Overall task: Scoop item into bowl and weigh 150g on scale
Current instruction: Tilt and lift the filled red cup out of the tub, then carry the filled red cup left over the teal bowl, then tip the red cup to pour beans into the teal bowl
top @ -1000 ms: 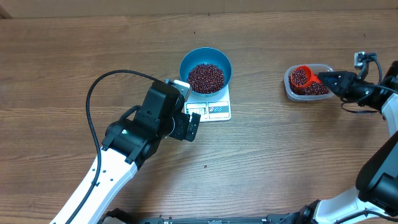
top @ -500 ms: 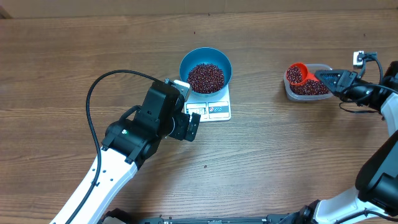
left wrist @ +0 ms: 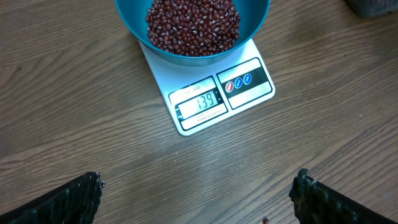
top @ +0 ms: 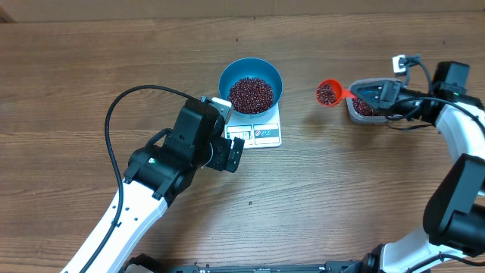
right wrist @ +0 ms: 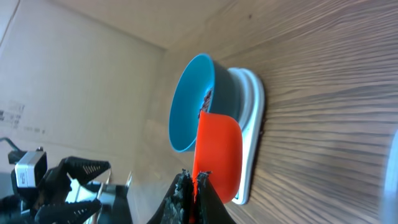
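Observation:
The blue bowl point(top: 251, 73) stands on the white scale point(top: 264, 133) with a heap of red-brown beans point(top: 251, 94) in it. In the left wrist view the scale point(left wrist: 245, 99) sits under the bowl point(left wrist: 256, 18) and its display reads 139. My left gripper point(top: 233, 154) hovers just in front of the scale, open and empty point(left wrist: 197, 186). An orange-red scoop point(top: 327, 93) with beans in it hangs over the table to the right of the bowl. My right gripper point(top: 355, 94) is shut on its handle point(right wrist: 194, 182), with the scoop point(right wrist: 217, 155) pointing at the bowl point(right wrist: 186, 106).
A clear plastic tub point(top: 362, 111) holding more beans sits at the right, partly under my right gripper. One stray bean point(top: 251, 202) lies on the wooden table in front of the scale. My left arm's black cable point(top: 114, 114) loops over the table's left side.
My right gripper has lifted the loaded scoop out of the tub and carried it left toward the bowl. The left arm has not moved.

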